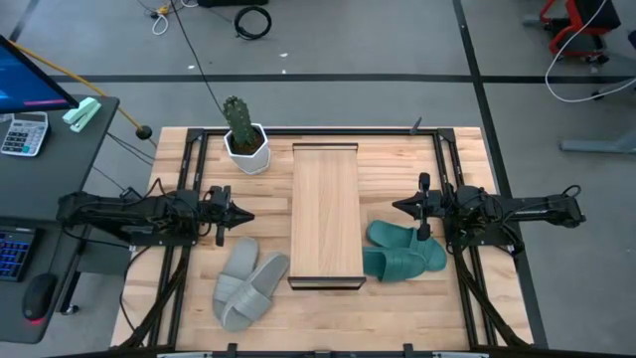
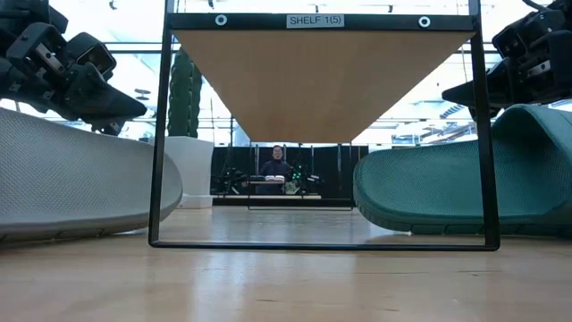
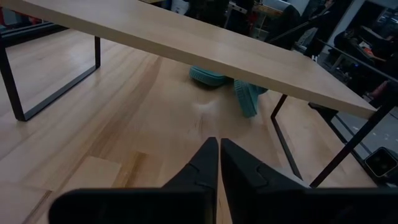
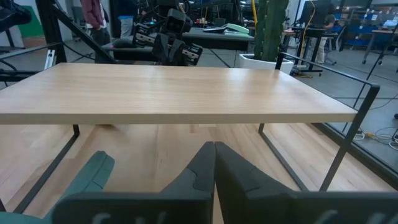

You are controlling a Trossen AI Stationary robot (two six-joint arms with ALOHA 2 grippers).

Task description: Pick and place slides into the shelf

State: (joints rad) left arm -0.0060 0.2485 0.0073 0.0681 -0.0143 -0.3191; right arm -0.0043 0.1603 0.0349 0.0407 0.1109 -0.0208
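Observation:
The shelf (image 1: 326, 214), a long light wood board on a thin dark frame, stands in the middle of the table, running from far to near. Two light grey slides (image 1: 248, 283) lie side by side on the tabletop near its left front corner. Two teal slides (image 1: 402, 251) lie close together right of its near end, also on the tabletop. My left gripper (image 1: 243, 216) hovers shut left of the shelf, pointing at it, just beyond the grey pair. My right gripper (image 1: 400, 207) hovers shut on the right, above the teal pair's far edge. Neither holds anything.
A cactus in a white pot (image 1: 243, 139) stands at the table's far left, next to the shelf's far end. The shelf top is bare wood (image 4: 174, 93), and there is open tabletop under it (image 3: 155, 118). A person (image 2: 277, 165) sits far behind the table.

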